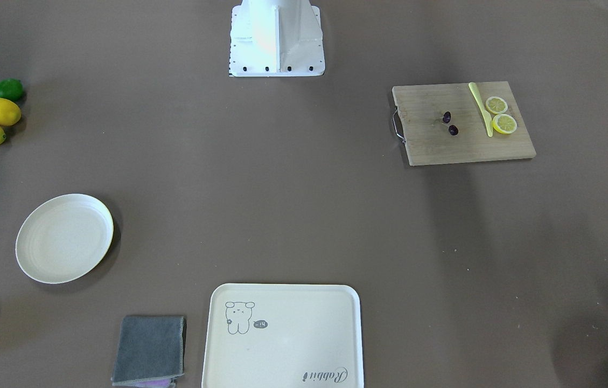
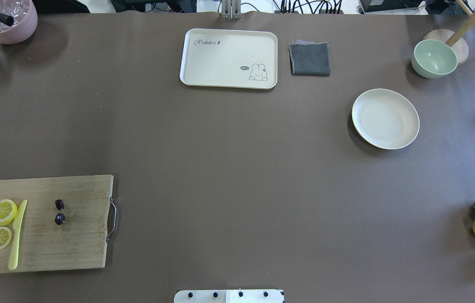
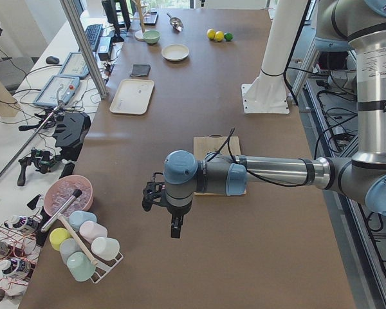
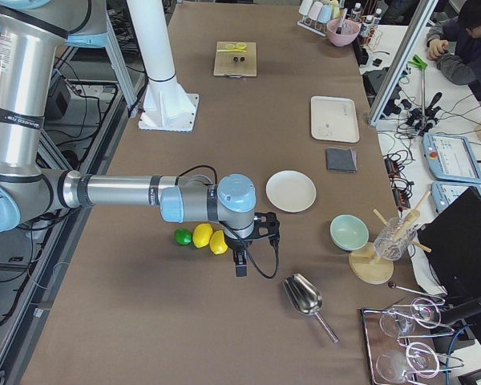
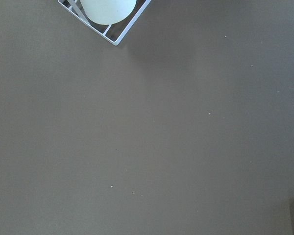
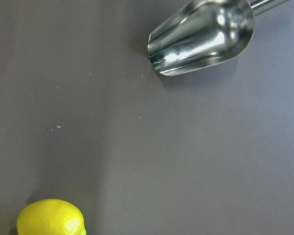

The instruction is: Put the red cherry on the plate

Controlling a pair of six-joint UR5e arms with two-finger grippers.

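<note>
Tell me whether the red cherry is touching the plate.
Apart. Overhead exterior view: the red cherry lies on the cutting board, bare table separating it from the plate.

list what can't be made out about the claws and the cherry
left claw: shows only in the exterior left view, so the gap between its open fingers is unclear.
right claw: shows only in the exterior right view, also open, its gap just as unclear.
red cherry: stems too thin to trace; absent from both wrist views.
</note>
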